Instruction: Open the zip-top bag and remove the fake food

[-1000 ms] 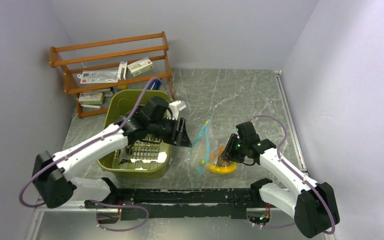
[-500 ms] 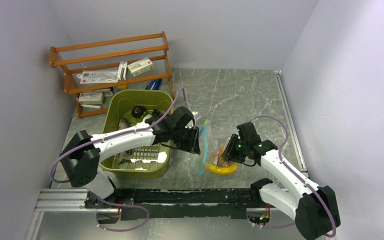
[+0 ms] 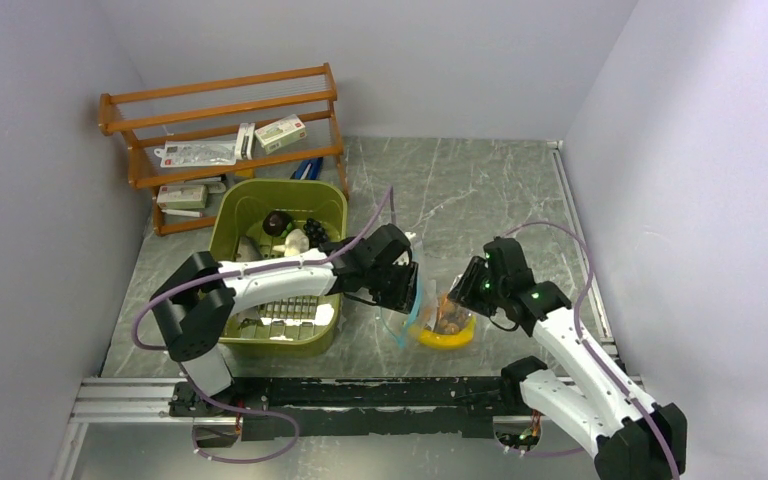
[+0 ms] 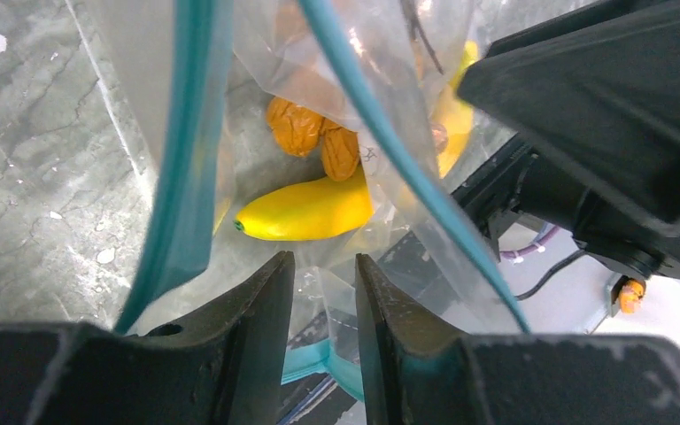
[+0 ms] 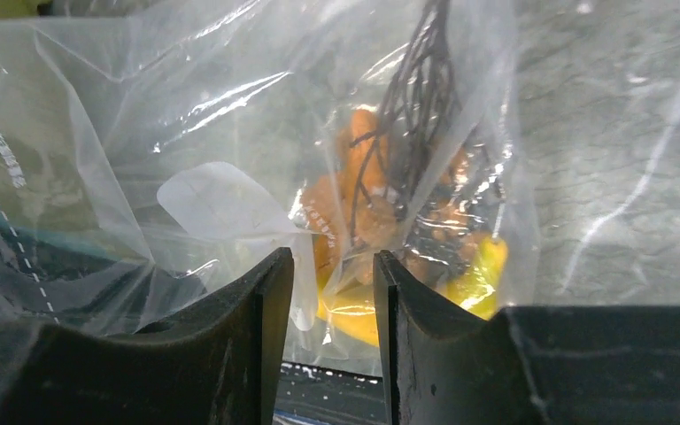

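Zip-top bag (image 3: 401, 322) lower centre of top view; banana (image 4: 305, 212), orange bits (image 5: 360, 199) inside. Left claw (image 4: 324, 283) part open at bag's mouth, right claw (image 5: 333, 283) part open over bag. Green bin (image 3: 290, 347) just left of bag; wooden rack (image 3: 222, 112) upper left.

Shows clear, crinkled, glossy plastic in the zip-top bag (image 5: 186, 115), smooth shiny yellow plastic in the toy banana (image 4: 305, 212), varnished wood in the rack (image 3: 220, 86), matt olive plastic in the bin (image 3: 222, 222), veined stone-look grey on the tabletop (image 3: 480, 190).

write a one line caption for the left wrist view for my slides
Left gripper, fingers apart, at the opened zip-top bag, yellow banana and brown pieces visible between its teal zip strips.
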`<state>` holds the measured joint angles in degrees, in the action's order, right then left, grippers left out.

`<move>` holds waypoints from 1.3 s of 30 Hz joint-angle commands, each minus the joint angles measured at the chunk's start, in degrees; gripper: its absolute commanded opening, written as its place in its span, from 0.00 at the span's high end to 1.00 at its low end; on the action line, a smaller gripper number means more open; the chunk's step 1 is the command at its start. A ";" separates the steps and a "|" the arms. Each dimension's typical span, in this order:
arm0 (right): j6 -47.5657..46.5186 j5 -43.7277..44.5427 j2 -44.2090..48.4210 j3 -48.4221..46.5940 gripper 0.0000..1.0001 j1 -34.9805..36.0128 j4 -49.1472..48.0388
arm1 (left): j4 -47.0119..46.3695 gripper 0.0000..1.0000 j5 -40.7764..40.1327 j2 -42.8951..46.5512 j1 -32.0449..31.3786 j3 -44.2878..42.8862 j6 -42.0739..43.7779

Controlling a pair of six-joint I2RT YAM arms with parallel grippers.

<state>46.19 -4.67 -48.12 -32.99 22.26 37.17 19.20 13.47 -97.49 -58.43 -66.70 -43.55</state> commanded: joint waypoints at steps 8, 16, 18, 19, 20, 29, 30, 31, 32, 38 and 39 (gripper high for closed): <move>7.93 9.53 -5.15 1.26 0.69 0.24 5.62 | -8.76 0.52 0.40 -4.40 -0.30 2.19 -0.14; 4.39 4.70 -7.77 4.97 0.73 0.24 -0.10 | -18.85 0.39 4.83 -7.60 -0.35 3.43 0.76; 3.90 4.56 -7.79 5.39 0.73 0.24 -0.41 | -18.77 0.39 4.02 -8.57 -0.36 3.88 1.61; 3.64 4.42 -7.71 5.68 0.73 0.24 -0.60 | -19.94 0.39 3.52 -8.73 -0.47 4.58 2.61; 3.50 4.47 -7.62 5.90 0.73 0.24 -0.80 | -21.59 0.39 3.06 -8.76 -0.64 5.49 4.66; 2.85 3.61 -7.27 6.80 0.73 0.24 -1.26 | -22.50 0.32 1.48 -11.33 -0.89 2.63 12.75; 2.80 3.68 -7.11 6.66 0.73 0.24 -1.04 | -22.05 0.33 1.57 -12.09 -0.89 1.96 12.57; 2.72 3.81 -6.92 6.36 0.73 0.24 -0.63 | -21.52 0.34 1.16 -12.71 -0.90 1.45 11.65; 2.80 4.10 -6.57 6.20 0.73 0.24 -0.15 | -21.08 0.36 0.22 -13.04 -0.89 1.32 10.71; 3.49 5.08 -3.72 6.36 0.73 0.23 -0.11 | -39.66 0.45 8.91 -11.47 -0.72 8.46 6.82; 3.51 4.49 -3.52 6.70 0.73 0.24 -0.78 | -42.95 0.44 11.25 -11.68 -0.72 9.03 6.24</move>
<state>49.69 -0.25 -53.32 -26.96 22.24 36.97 -7.44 16.69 -109.82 -58.96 -60.86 -35.29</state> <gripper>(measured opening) 0.271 0.550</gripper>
